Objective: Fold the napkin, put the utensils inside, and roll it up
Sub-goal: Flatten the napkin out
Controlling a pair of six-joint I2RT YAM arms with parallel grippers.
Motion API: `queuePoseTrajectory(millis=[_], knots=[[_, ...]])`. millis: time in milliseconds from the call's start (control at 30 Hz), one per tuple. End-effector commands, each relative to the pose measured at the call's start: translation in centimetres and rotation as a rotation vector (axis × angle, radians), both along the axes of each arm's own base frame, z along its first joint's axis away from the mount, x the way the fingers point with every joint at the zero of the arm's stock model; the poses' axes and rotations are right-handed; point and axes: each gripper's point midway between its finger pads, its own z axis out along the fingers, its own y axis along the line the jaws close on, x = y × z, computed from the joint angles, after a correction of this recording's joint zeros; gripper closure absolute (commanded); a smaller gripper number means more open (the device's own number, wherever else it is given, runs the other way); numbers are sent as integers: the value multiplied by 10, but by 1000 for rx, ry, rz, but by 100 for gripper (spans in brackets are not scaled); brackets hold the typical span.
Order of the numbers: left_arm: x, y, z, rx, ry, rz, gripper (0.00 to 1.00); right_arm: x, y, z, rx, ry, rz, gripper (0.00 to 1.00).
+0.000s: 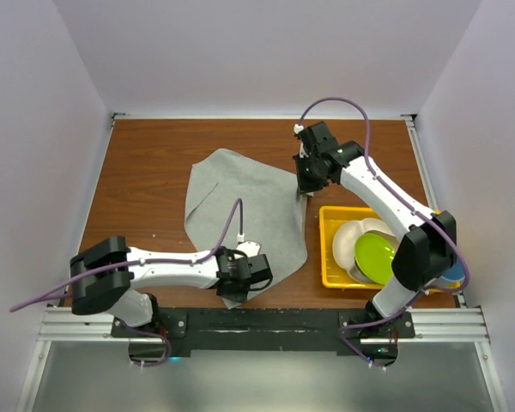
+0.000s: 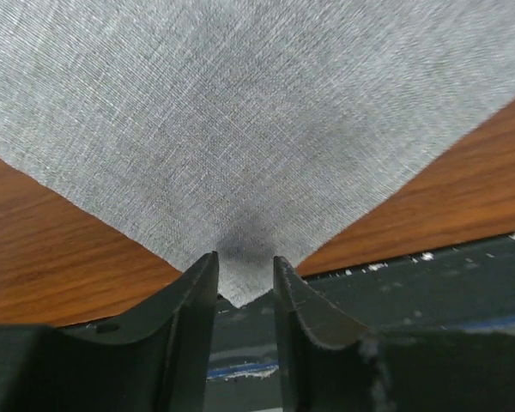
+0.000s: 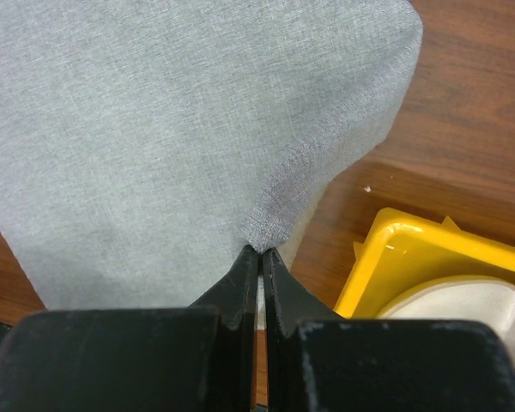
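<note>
**Corner Grips Ahead of the Fold: Left Arm Nearest the Free Corner**

Left gripper (image 2: 243,262): the jaws stand apart with a narrow gap. The near corner (image 2: 240,290) of the napkin (image 1: 249,202) lies in that gap, with its tip pointing toward the wrist. No pinch is visible, and the cloth is flat and unwrinkled at the fingers. From this corner the napkin widens away from the hand, toward the top of the left wrist view.

Right gripper (image 3: 259,251): the jaws are together and clamped on the napkin's right corner. The cloth puckers into a small ridge at the fingertips and spreads toward the upper left of the right wrist view.

In the top view the napkin lies spread on the table (image 1: 146,172) at centre frame, set as a diamond. Its near corner is at lower centre, at the left gripper. Its right corner is at centre right, just beside the yellow tray (image 1: 324,249). A flap at the napkin's left edge lies turned over onto the cloth.

Governing relation: the diagonal from the near corner runs up the frame and slightly left to the far corner. The left arm is the nearer arm to that diagonal's lower end. The fold probably calls for a firm closure on the near corner first, then travel along that diagonal.

The spoon cannot be located in any view. The dishes (image 1: 373,253) in the tray may hide it.
</note>
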Motion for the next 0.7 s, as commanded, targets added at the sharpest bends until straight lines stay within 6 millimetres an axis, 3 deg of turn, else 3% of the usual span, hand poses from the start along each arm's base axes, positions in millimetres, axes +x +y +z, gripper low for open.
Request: queuePoseTrajectory(millis=[0,233,400,500,533,600,667], knots=[[1,-10,6,-2,-44,34,57,-4,-1,21,48,-60,18,100],[-14,-6,-9,-39,14,11,47,-11,-5,19,47,-59,19,100],[-12,-1,-25,8,8,-4,50,-12,-5,21,51,-62,19,100],[-9,14,-35,77,-2,13,74,-12,-5,20,48,-58,19,100],[-6,19,-35,94,-7,47,92,-10,-4,22,51,-62,19,100],[4,34,-24,139,-44,77,99,-11,-1,24,65,-51,29,100],[34,35,11,109,-146,137,100,-4,3,41,81,-85,32,100]])
